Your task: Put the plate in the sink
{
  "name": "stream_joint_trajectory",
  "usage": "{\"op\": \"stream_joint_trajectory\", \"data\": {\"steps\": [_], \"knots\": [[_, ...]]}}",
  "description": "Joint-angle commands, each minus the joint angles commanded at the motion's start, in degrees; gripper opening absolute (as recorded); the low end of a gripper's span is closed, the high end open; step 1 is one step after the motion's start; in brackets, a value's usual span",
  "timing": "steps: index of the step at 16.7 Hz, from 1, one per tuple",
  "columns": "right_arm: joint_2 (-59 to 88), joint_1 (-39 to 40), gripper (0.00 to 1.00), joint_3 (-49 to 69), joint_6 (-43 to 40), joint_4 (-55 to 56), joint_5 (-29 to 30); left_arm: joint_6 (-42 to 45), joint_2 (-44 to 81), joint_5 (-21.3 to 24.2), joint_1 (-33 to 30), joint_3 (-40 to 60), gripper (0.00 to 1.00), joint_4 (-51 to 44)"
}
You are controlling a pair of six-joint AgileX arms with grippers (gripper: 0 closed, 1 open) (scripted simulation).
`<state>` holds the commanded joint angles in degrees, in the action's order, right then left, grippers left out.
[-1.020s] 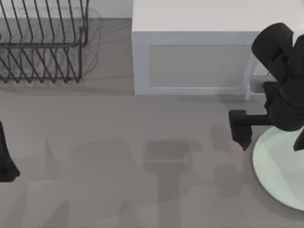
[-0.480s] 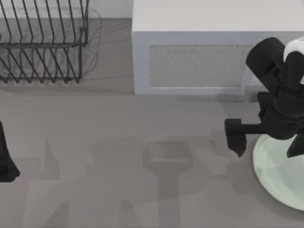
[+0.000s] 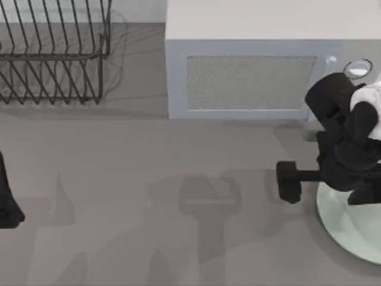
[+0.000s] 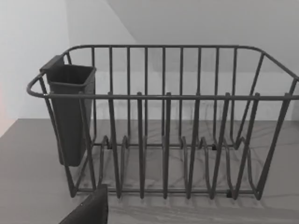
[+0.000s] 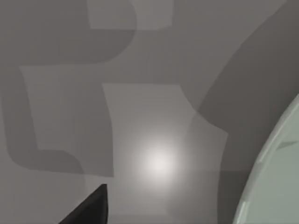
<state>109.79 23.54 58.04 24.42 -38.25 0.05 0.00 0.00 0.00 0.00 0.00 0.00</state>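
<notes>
My right gripper [image 3: 326, 185] hangs at the right edge of the top view, over the far-left rim of the plate [image 3: 348, 229], which lies flat on the table [image 3: 178, 238] in the lower right of the frame, partly cut off by the edge. One finger [image 3: 290, 182] sticks out to the left, clear of the plate; the other is lost under my own arm, so the jaws look spread wide, with nothing between them. In the right wrist view the plate's pale rim [image 5: 275, 177] curves along the lower right corner, with bare table beside it. I judge the step is the approach to a rim grasp. To do it well, I should come down with one finger outside the rim and one inside, pinch the raised edge squarely, and lift level so the smooth plate does not slip. My left gripper [image 3: 7, 202] sits parked at the left edge, facing the dish rack [image 4: 163, 126]; its fingers I cannot tell. I cannot pick out the sink.
</notes>
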Motion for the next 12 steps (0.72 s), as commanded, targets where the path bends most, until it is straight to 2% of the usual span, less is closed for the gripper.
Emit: {"op": "stream_joint_trajectory", "data": {"steps": [3, 12], "knots": [[0.0, 0.0, 1.00, 0.0, 0.0, 0.0, 0.0, 0.0, 0.0, 0.0, 0.0, 0.0, 1.00, 0.0], [0.0, 0.0, 0.32, 0.0, 0.0, 0.0, 0.0, 0.0, 0.0, 0.0, 0.0, 0.0, 1.00, 0.0]]}}
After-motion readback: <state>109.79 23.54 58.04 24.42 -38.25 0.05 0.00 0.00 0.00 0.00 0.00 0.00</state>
